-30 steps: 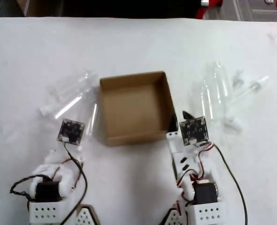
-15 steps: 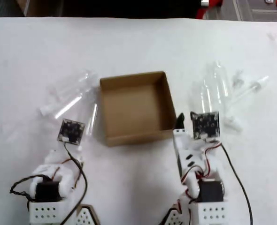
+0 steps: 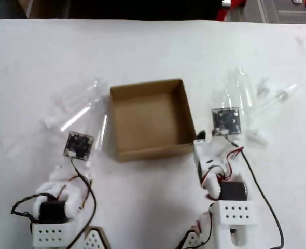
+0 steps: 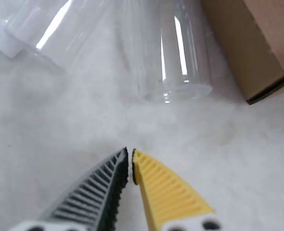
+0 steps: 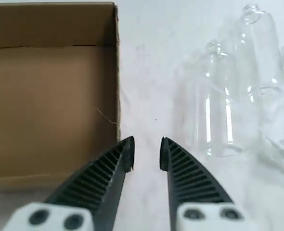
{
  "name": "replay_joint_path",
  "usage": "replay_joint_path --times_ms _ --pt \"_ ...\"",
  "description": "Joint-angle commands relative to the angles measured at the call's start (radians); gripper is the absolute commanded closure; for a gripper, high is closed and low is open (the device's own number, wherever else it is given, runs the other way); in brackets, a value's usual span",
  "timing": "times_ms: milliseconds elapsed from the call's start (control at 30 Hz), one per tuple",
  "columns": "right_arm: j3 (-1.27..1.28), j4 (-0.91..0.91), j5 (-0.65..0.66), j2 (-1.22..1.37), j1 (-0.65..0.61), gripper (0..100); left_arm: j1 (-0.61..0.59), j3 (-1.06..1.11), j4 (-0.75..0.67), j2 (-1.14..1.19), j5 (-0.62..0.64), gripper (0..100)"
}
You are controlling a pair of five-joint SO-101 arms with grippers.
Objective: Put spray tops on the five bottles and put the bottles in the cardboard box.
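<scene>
Bottles (image 5: 214,101) lie uncapped near our right gripper (image 5: 147,154), jaws apart, so we should straddle one squarely midbody; our left gripper (image 4: 131,161) sits pinched together.

L gripper (image 4: 130,155) fingers together; R gripper (image 5: 147,148) fingers slightly apart, seemingly angled fwd and down.

High view: fixed overhead, facing down on the table (image 3: 153,46). Wrist views: close, aimed along their jaws. All three share the cardboard box (image 3: 148,119), ahead of the jaws.
</scene>
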Motion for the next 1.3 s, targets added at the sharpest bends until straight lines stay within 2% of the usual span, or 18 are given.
replay_joint_path --times_ms 0,600,800,1100,1167,1267 --pt "-0.052 -0.025 -0.064 -0.001 0.061 91.3 0.010 -0.003 0.006 -0.013 -0.005 98" --pt "-0.037 -0.044 -0.068 -0.001 0.071 91.3 0.010 -0.003 0.006 -0.013 -0.005 98" --pt "0.012 -0.127 -0.066 -0.001 0.039 91.4 0.015 -0.003 0.006 -0.013 -0.005 98" --pt "0.014 -0.128 -0.066 -0.001 0.039 91.4 0.018 -0.003 -0.002 -0.013 -0.005 98" --pt "0.015 -0.128 -0.066 -0.001 0.039 91.4 -0.001 -0.057 -0.048 -0.015 -0.003 98" --pt "0.015 -0.128 -0.066 0.001 0.039 91.4 -0.139 -0.181 -0.071 -0.015 -0.006 98"
